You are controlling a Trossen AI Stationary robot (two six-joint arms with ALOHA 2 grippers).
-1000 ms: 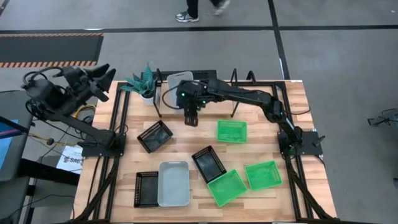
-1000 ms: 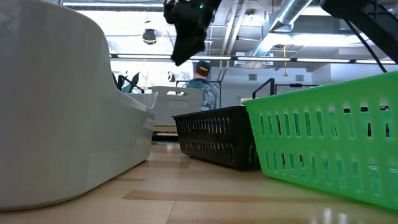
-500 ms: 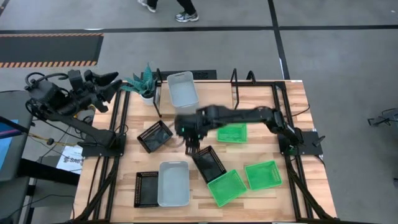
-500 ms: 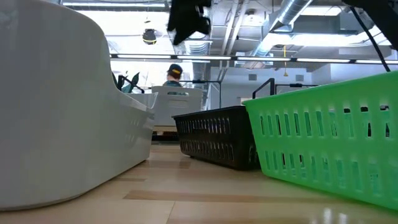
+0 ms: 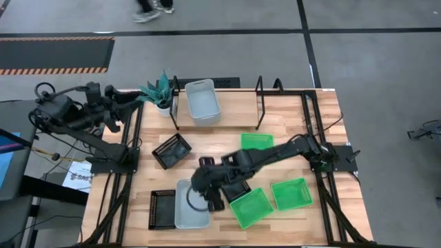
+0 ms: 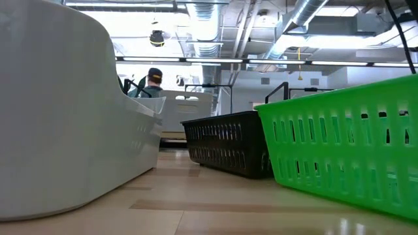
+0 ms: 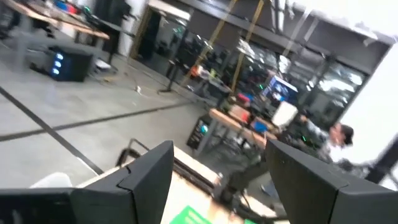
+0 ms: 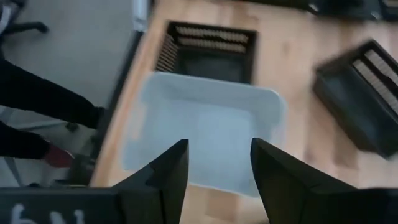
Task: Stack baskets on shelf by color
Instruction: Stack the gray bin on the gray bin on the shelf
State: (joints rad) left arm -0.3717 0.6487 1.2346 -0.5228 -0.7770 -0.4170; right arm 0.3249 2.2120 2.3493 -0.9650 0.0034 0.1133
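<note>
black basket (image 5: 234, 184) beside grey basket (image 5: 192, 204), possibly touching

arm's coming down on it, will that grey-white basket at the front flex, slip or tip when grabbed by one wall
The grey-white basket looks like thin, smooth plastic, so probably light, slightly flexible and a little slippery. Held by one wall it would likely tilt. It overlaps a black basket, which might shift.

Both arms are dark, jointed and slim, with black cables looping off them. The right claw (image 8: 214, 180) has two broad, matte black fingers (image 8: 163, 177); the left claw (image 7: 214, 180) looks alike.
</note>
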